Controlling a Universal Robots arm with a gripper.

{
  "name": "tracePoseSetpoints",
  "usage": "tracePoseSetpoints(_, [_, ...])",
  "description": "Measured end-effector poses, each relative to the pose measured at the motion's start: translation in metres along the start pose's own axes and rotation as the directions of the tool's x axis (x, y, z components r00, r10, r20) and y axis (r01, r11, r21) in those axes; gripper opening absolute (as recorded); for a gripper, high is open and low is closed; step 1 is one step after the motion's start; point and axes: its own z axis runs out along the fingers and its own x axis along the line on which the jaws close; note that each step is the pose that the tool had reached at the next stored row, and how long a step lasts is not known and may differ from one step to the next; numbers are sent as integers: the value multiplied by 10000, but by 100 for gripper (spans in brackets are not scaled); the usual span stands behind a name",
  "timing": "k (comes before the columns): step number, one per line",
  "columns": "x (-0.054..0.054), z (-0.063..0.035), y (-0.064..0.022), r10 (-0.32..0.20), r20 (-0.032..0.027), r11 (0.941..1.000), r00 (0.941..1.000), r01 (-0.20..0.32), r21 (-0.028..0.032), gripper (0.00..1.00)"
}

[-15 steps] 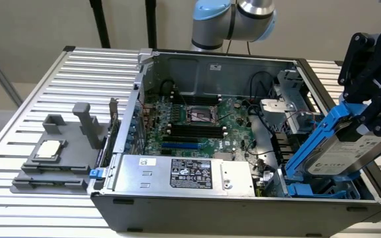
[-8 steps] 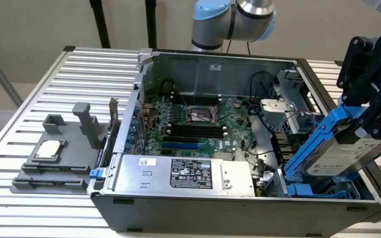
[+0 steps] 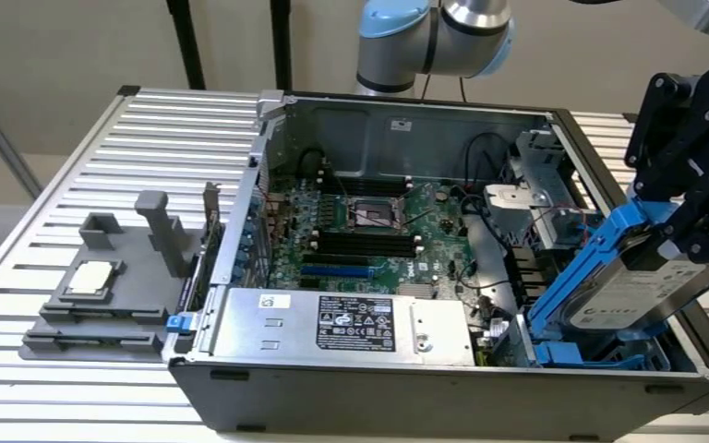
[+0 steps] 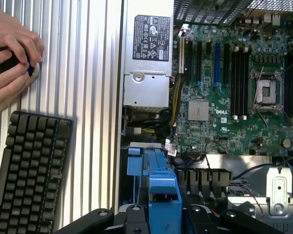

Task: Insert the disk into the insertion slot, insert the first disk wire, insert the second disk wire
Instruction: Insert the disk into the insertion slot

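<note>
My black gripper (image 3: 685,242) is shut on the disk (image 3: 642,297), a silver-grey drive with a white label in a bright blue frame (image 3: 591,263). I hold it tilted, its lower end down in the corner of the open computer case at the exterior view's right. Beneath it is the insertion slot (image 3: 582,355), a grey cage with blue rails. In the wrist view the blue frame (image 4: 163,200) sits between my gripper's (image 4: 161,214) fingers, above the cage's blue tabs (image 4: 136,163). Thin red and black cables (image 3: 560,217) run beside the cage; I cannot tell which are the disk wires.
The silver power supply box (image 3: 342,323) lies at the case's front, the green motherboard (image 3: 367,231) with its CPU socket (image 3: 376,213) behind it. A grey fixture (image 3: 108,286) stands on the slatted table (image 3: 84,166). In the wrist view, a black keyboard (image 4: 29,170) and a person's hands (image 4: 10,58) lie beside the case.
</note>
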Motion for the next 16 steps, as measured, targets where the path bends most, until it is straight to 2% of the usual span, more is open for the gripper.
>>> tracePoseSetpoints(16, [8,46,-2,-1,6,10000,10000,1,0,33])
